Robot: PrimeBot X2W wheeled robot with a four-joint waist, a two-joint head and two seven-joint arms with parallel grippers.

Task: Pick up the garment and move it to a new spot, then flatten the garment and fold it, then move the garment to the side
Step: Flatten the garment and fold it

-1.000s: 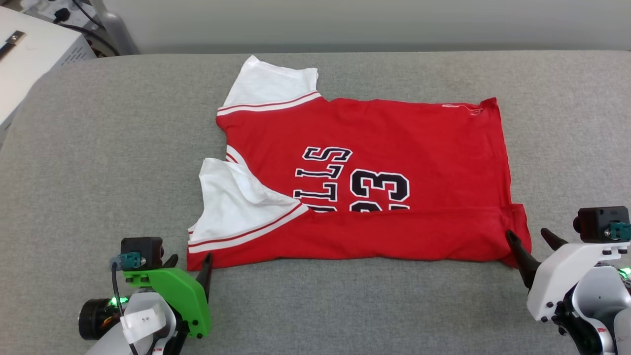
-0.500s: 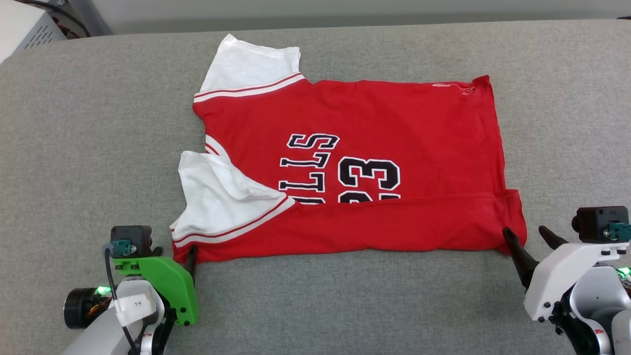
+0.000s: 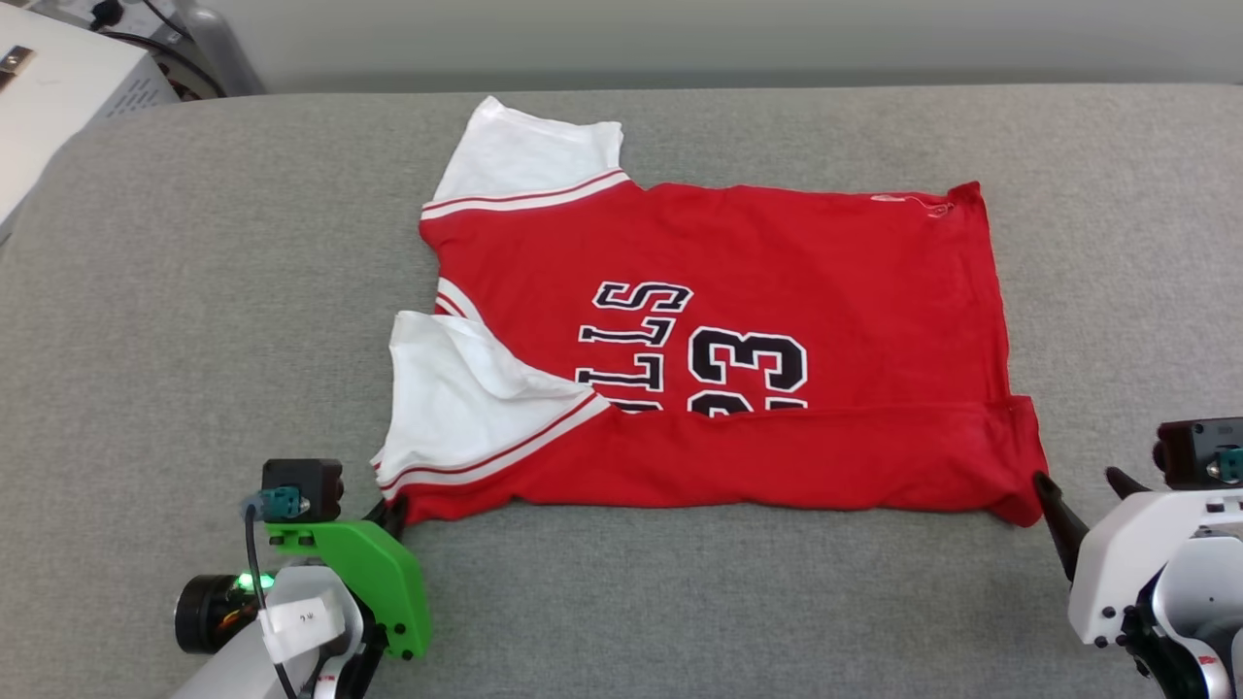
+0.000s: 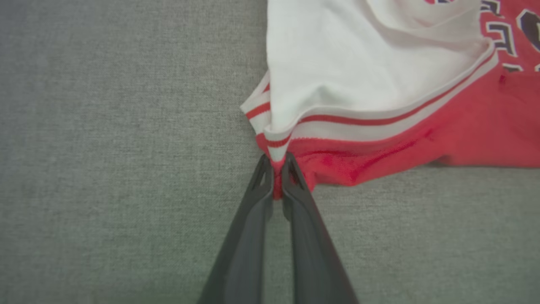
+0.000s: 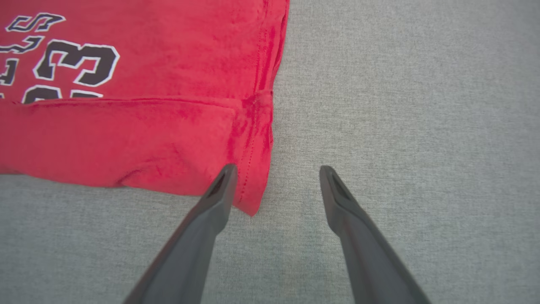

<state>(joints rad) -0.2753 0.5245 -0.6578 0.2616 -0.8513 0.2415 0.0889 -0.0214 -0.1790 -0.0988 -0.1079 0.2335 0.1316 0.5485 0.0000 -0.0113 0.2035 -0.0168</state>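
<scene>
The left hand [image 4: 276, 171] clamps the garment [image 3: 777, 252] at one corner. The right hand [image 5: 278, 173] stands apart at the hem.

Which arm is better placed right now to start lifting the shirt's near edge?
Left. The left hand is shut on the shirt at its near corner below the white sleeve; the right hand stands open at the other corner, gripping nothing.

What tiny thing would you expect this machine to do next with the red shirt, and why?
Probably close the right end effector: it stands open around a hem corner of the garment, while the left end effector is shut on the sleeve-side corner. Both corners need holding before lifting.
</scene>
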